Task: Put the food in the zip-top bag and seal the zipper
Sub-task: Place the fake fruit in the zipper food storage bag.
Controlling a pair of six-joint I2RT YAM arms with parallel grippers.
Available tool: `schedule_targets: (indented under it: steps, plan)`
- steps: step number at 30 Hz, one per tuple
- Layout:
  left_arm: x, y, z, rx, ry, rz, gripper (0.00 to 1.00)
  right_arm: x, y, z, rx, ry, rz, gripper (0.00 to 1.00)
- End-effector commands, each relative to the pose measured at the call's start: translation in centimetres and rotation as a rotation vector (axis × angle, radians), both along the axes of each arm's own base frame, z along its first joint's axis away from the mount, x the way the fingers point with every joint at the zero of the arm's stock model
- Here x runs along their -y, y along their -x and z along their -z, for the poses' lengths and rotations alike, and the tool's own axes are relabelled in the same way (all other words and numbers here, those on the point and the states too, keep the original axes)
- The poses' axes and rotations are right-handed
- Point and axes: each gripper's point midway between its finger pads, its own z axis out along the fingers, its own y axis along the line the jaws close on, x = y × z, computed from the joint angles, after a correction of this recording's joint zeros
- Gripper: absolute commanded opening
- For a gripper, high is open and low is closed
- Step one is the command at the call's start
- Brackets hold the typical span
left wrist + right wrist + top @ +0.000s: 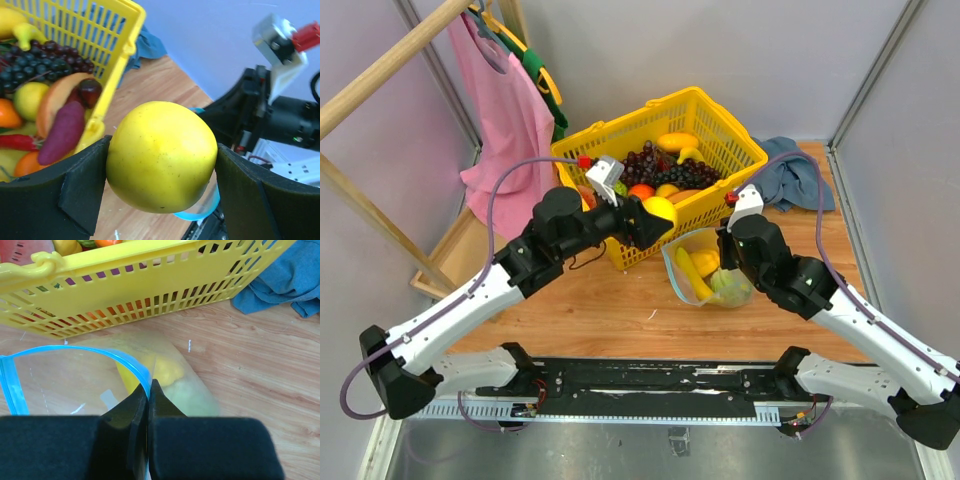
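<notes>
Yellow fruit [161, 156] clamped in left pincer [161, 172], near bag [692, 243]. Bag on tabletop [600, 310], zipper [127, 362] pinched open by right pincer [148, 402]. Some fruit [697, 272] bagged; more left in basket [715, 205]; sealing not done.

Surface: wooden table [610, 312] | on it: yellow basket [718, 128], zip-top bag [673, 266], blue cloth [796, 180]

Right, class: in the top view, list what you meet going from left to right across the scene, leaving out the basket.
Pink cloth → held yellow fruit → bag → blue cloth.
</notes>
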Motion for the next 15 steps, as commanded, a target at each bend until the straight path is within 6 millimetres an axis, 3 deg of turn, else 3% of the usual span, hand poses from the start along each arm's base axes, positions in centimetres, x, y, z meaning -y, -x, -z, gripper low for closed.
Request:
schedule_targets:
  steps: [1, 7, 15]
  plan:
    - [0.9, 2.3, -3.7, 0.102, 0.142, 0.029, 0.17, -0.5, -0.1, -2.0, 0.02, -0.072, -0.001, 0.01]
    - [4.0, 5.2, -2.0, 0.137, 0.139, 0.099, 0.16, -1.0, 0.1, -2.1, 0.009, -0.098, -0.012, 0.01]
    - [7.5, 5.9, 2.0, 0.154, 0.039, 0.114, 0.18, -1.1, 0.4, -2.4, 0.011, -0.113, -0.03, 0.01]
